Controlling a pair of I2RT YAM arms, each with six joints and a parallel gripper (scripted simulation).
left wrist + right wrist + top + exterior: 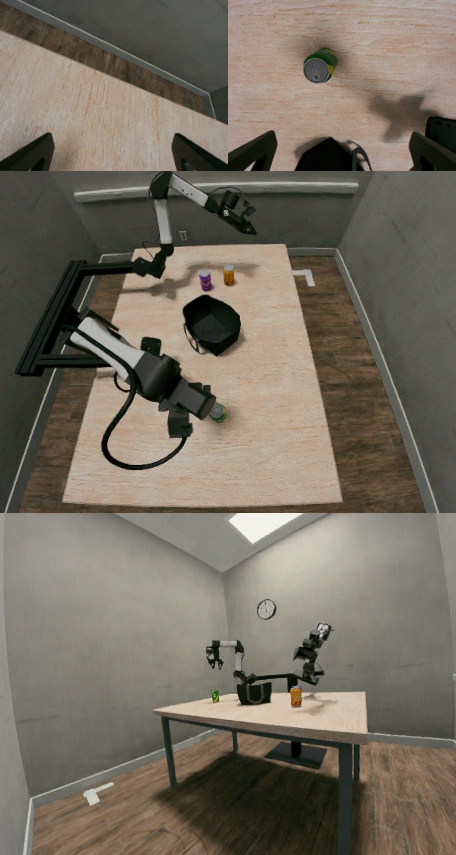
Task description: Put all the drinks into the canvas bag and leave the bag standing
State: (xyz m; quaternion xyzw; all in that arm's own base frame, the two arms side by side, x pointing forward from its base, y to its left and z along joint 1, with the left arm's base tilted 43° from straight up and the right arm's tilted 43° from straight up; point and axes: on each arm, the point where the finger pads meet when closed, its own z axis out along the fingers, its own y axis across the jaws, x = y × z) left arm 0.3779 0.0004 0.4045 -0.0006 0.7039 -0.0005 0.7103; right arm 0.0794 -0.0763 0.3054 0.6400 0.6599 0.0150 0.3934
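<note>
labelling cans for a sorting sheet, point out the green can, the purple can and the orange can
green can (218,413) (215,696) (316,71): top view, lid; exterior, side; right wrist, lid
purple can (206,282): top view, side
orange can (229,277) (296,697): top and exterior, side

Gray walls (410,246) (125,613) (153,34) met a brown wood-plank floor (350,371) (240,813) (92,55). A pale wood-topped table (280,411) (225,715) (96,114) (389,50) stood on gray legs. A round clock (266,609) hung on the far wall, below a bright ceiling panel (265,525).
</note>
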